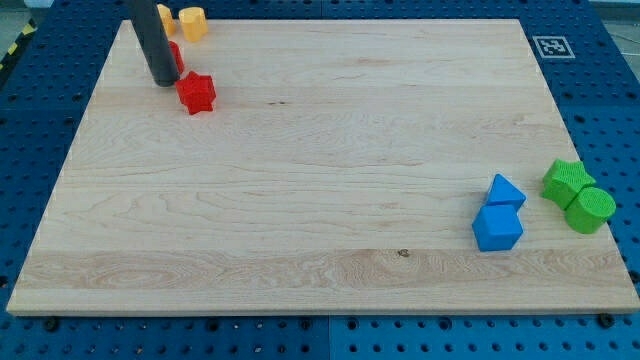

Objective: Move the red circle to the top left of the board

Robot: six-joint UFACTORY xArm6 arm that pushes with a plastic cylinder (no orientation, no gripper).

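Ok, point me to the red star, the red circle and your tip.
red star (pixel 197 92), camera view, top face.
red circle (pixel 176 55), camera view, visible sliver right of the rod.
my tip (pixel 164 80), camera view, rod's lower end.

A pale wooden surface (pixel 330 150) with fine horizontal grain fills most of the view. It lies on a blue perforated base (pixel 610 80) dotted with regular rows of small holes, showing along the view's right, left and bottom edges. A black-and-white square marker (pixel 549 46) sits at the surface's top right corner. Yellow-black striped tape (pixel 14 48) shows at the view's top left. The light is even and soft.
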